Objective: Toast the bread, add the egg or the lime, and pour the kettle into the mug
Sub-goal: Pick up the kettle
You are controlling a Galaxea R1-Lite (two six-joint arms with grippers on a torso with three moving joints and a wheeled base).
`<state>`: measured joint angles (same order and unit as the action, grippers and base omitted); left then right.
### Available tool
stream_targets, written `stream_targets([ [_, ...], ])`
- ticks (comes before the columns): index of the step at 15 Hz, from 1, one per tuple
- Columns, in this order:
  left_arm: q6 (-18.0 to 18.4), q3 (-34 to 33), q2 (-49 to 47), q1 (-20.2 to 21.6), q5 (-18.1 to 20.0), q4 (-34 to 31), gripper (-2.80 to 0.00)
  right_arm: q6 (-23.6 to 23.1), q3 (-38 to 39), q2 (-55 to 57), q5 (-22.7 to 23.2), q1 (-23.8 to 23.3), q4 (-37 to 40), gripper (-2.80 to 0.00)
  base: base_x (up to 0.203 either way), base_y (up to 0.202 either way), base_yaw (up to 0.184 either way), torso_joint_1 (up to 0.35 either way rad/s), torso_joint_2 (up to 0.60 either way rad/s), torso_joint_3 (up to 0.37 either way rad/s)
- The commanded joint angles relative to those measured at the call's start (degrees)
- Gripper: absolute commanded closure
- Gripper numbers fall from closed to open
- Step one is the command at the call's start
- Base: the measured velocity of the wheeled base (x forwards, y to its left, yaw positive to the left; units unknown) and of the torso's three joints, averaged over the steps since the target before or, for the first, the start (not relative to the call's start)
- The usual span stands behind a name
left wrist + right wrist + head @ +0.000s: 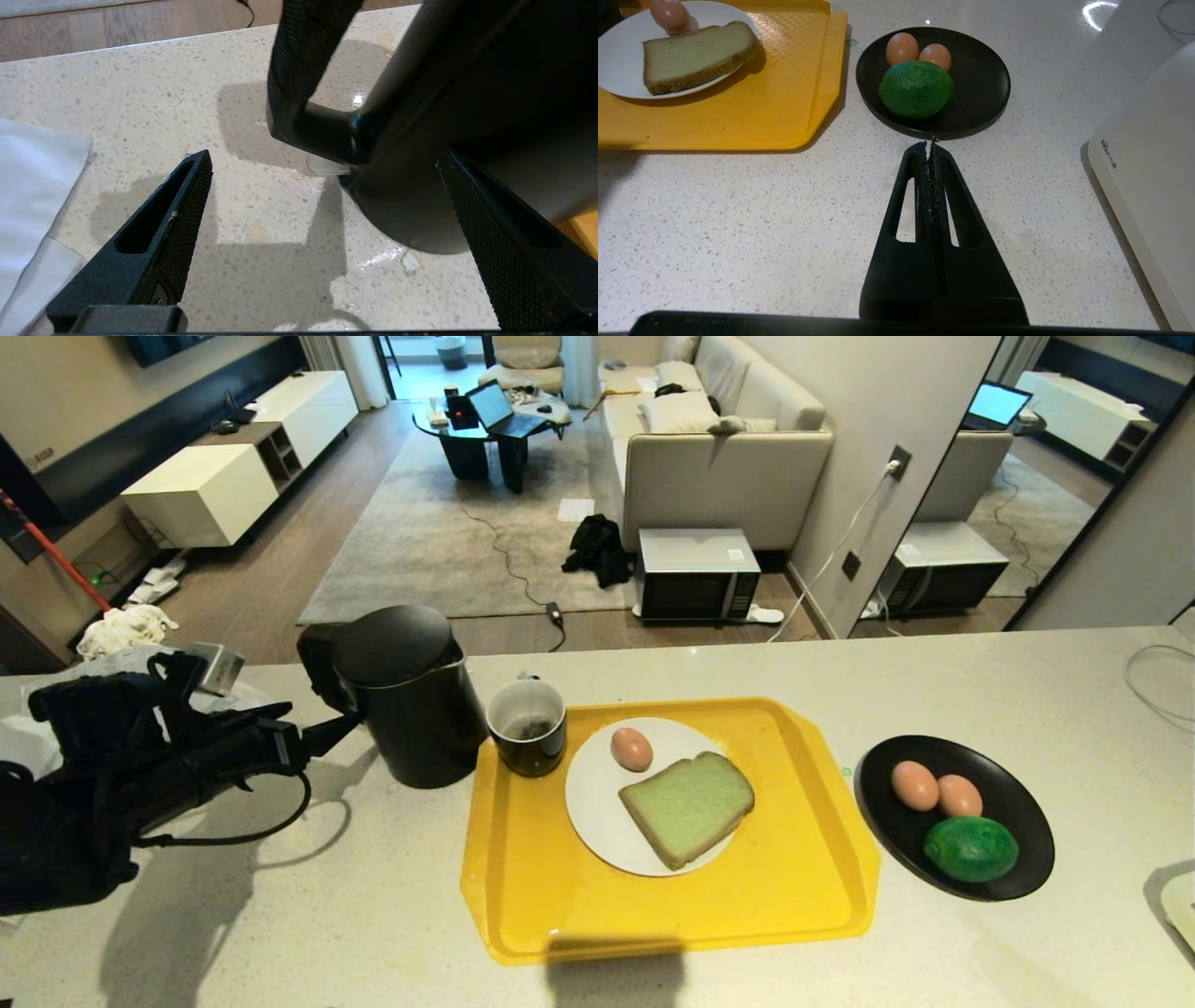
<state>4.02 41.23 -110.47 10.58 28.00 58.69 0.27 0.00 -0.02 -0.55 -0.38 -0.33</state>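
The black kettle [411,695] stands on the counter left of the yellow tray [803,859]. My left gripper [331,723] is open beside its loop handle [299,60]. In the left wrist view the left gripper [324,158] straddles the handle's lower end with nothing gripped. The black mug [527,728] stands on the tray's far left corner. The bread [688,805] and one egg [631,749] lie on a white plate [588,803]. The lime [916,88] and two more eggs [902,46] sit in a black dish [985,79]. My right gripper [930,142] is shut, empty, above the counter near that dish.
A white appliance [1148,163] stands right of the black dish. A white cloth [28,186] lies on the counter left of the kettle. A thin cable [1158,681] loops at the counter's far right. Beyond the counter's far edge the floor drops away.
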Motion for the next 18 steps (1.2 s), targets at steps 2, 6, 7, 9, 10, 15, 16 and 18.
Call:
stream_targets([
  [2, 0.0, -0.9, 1.3, 1.8, 2.2, 0.8, -2.80, -0.1, 0.0, 0.0, 0.0, 0.0, 0.0, 0.00, 0.000, 0.000, 0.000, 0.000, 0.00, 0.000],
  [6, 0.0, -7.1, 4.7, 4.4, 6.1, 4.4, -2.80, 0.0, 0.0, 0.0, 0.0, 0.0, 0.0, 0.00, 0.000, 0.000, 0.000, 0.000, 0.00, 0.000],
  [7, 0.0, -8.7, 6.0, 5.1, 7.5, 6.1, -2.80, 0.0, 0.0, 0.0, 0.0, -0.1, 0.0, 0.00, 0.000, 0.000, 0.000, 0.000, 0.00, 0.000],
  [9, 0.0, -11.7, 7.5, 6.8, 13.1, 8.3, -2.80, 0.0, 0.0, 0.0, 0.0, 0.0, 0.0, 0.00, 0.000, 0.000, 0.000, 0.000, 0.00, 0.000],
  [10, 0.0, -14.0, 8.6, 8.2, 16.7, 8.7, -2.80, 0.0, 0.0, 0.0, 0.0, 0.0, 0.0, 0.00, 0.000, 0.000, 0.000, 0.000, 0.00, 0.000],
  [15, 0.0, -10.5, 9.6, 20.9, 32.6, 8.6, -2.80, 0.0, 0.0, 0.0, 0.0, 0.0, 0.0, 0.00, 0.000, 0.000, 0.000, 0.000, 0.00, 0.000],
  [16, 0.7, -8.3, 9.1, 22.6, 33.2, 8.8, -2.80, 0.0, 0.0, 0.0, 0.0, 0.0, 0.0, 0.00, 0.000, 0.000, 0.000, 0.000, 0.00, 0.000],
  [18, 3.9, -6.3, 8.6, 25.4, 33.1, 9.0, -2.80, 0.0, 0.0, 0.0, 0.0, 0.0, 0.0, 0.00, 0.000, 0.000, 0.000, 0.000, 0.00, 0.000],
])
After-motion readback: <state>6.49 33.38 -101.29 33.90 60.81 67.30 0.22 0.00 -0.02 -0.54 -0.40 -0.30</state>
